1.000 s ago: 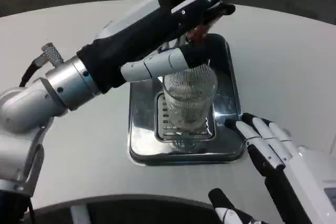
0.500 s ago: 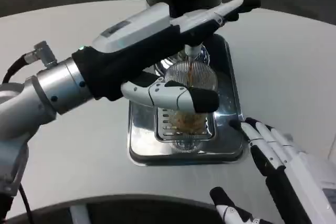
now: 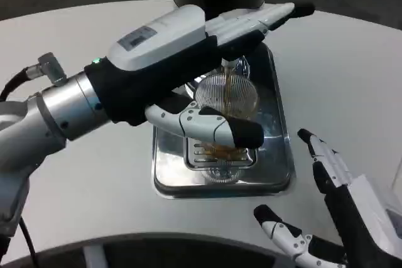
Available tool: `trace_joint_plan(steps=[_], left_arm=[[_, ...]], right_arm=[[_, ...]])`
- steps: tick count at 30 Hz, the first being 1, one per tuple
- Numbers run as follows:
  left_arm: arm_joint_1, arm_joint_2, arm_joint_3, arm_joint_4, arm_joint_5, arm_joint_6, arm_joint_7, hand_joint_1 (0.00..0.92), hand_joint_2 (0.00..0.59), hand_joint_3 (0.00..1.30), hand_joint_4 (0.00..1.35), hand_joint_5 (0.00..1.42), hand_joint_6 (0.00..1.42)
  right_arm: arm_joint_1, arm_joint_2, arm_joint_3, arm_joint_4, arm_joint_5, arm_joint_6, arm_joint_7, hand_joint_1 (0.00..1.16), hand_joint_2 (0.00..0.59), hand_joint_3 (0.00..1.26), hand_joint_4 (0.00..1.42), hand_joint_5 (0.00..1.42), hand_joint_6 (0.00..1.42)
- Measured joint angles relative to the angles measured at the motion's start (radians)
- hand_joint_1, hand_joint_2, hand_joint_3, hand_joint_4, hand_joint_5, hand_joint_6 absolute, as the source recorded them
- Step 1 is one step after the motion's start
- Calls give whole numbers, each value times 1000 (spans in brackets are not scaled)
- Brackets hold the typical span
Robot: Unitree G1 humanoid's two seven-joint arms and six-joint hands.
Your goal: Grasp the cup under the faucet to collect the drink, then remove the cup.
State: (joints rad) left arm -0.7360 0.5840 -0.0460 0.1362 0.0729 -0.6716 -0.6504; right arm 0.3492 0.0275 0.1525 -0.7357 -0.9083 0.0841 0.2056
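Cup (image 3: 229, 95) on drip tray (image 3: 276, 174), amber drink inside | my left hand (image 3: 188, 73) is open above it | my right hand (image 3: 333, 211) spread wide, holding nothing, near table's front edge

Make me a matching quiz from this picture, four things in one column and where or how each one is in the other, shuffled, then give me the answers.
Things
1. cup
2. left hand
3. right hand
4. drip tray

States
A. open, fingers apart, at the table's near right, holding nothing
B. shiny metal, flat on the white table
C. ribbed clear glass, amber drink running into it
D. open above the cup under the faucet

Pairs: 1-C, 2-D, 3-A, 4-B
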Motion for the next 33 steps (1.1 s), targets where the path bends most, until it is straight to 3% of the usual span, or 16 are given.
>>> trace_joint_plan(steps=[4,9,13,18,24,33], left_arm=[[3,3,-1,-2,2,-1,7,0,111,0,0,56,40],[3,5,-4,-3,6,-4,10,0,112,0,0,56,40],[3,6,-8,-7,6,-4,10,0,112,0,0,56,40],[5,7,-10,-13,7,-3,10,0,112,0,0,56,40],[12,10,-10,-29,7,0,10,0,112,0,0,51,40],[28,22,-11,-70,7,24,10,0,112,0,0,46,40]], right_arm=[[-78,17,-10,71,50,44,-26,486,271,0,0,0,64],[-175,29,26,175,70,95,-97,528,259,0,0,0,64],[-235,29,47,222,86,113,-141,533,259,0,0,0,63],[-296,28,40,271,121,119,-169,542,244,0,0,0,10],[-376,-10,19,352,182,116,-187,550,239,0,0,0,0],[-473,-66,13,494,286,55,-222,578,233,0,0,0,0]])
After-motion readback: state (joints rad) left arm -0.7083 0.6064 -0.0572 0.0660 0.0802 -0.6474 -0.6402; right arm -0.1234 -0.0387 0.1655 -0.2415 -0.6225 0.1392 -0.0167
